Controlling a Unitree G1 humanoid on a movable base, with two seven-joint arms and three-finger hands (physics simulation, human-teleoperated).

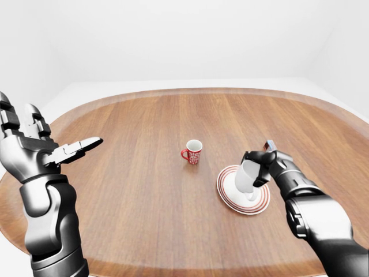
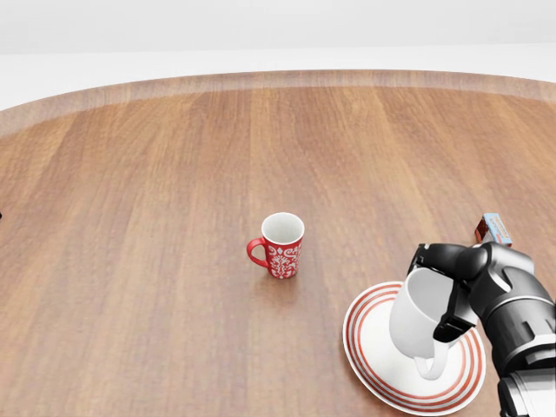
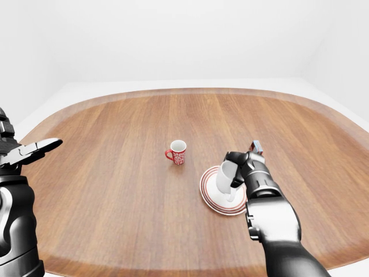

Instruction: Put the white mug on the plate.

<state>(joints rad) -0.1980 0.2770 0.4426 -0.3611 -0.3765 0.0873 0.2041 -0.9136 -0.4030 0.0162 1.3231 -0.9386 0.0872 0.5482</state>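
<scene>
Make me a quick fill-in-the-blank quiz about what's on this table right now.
1. The right hand is closed round the ____ mug.
2. That mug is over the striped ____.
3. The patterned mug left of the plate is ____ in colour.
4. The left hand holds ____.

Missing words: white; plate; red; nothing

I can read no words or numbers; the red mug bears only a white floral pattern.
</scene>
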